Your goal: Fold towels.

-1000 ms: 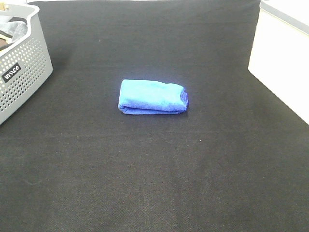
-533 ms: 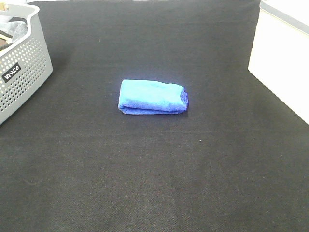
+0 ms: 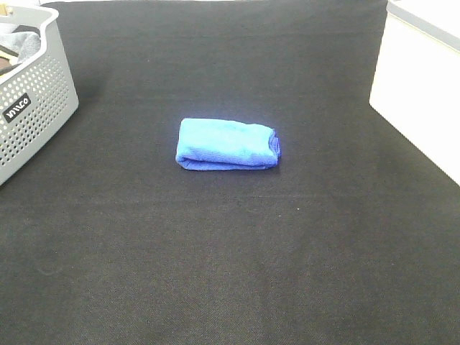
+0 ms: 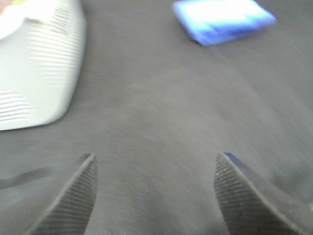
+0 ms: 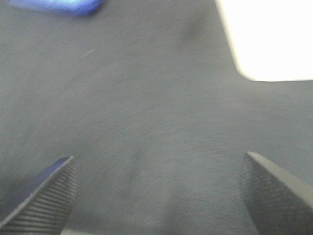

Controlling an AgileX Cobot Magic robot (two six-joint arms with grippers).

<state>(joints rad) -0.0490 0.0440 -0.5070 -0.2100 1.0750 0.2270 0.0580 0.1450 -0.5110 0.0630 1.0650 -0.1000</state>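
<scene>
The royal-blue towel (image 3: 227,144) lies folded into a small thick rectangle in the middle of the black table. It also shows in the left wrist view (image 4: 223,19) and, only as a sliver, in the right wrist view (image 5: 56,5). My left gripper (image 4: 155,161) is open and empty above bare cloth, well away from the towel. My right gripper (image 5: 159,164) is open and empty too, also far from it. Neither gripper shows in the exterior high view.
A grey perforated basket (image 3: 32,108) stands at the back left and also shows in the left wrist view (image 4: 39,58). A white box (image 3: 420,86) stands at the right edge and shows in the right wrist view (image 5: 269,36). The table is covered in black cloth (image 3: 230,259).
</scene>
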